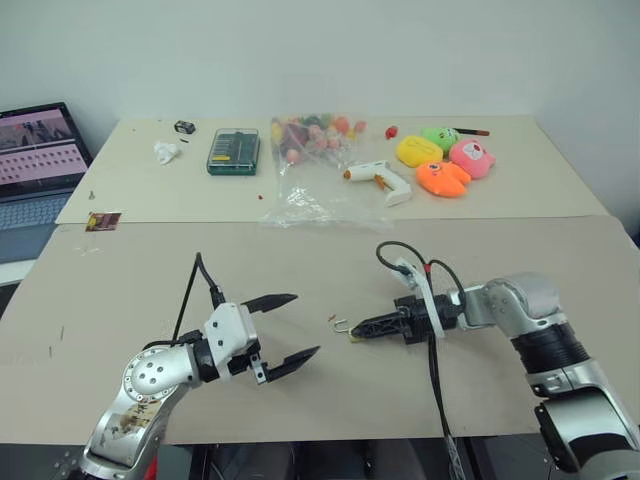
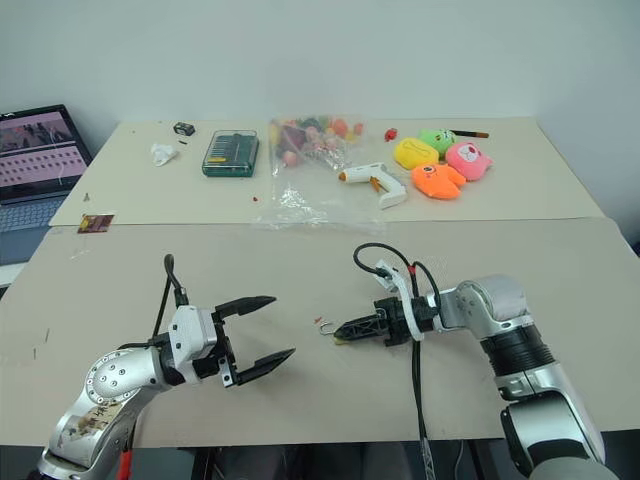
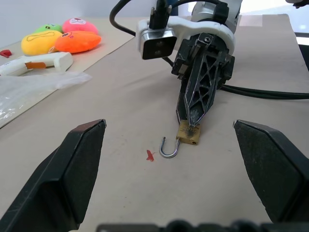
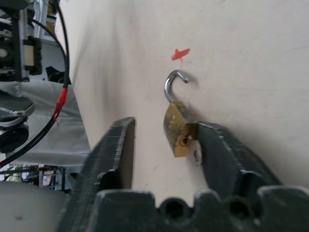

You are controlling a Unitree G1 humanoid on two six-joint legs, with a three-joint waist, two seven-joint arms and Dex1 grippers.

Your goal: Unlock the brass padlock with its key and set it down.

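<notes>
Unlocked, the brass padlock lies on the bench between my right gripper fingers, now apart; left gripper fingers wide. I should lift straight off without nudging it.
</notes>
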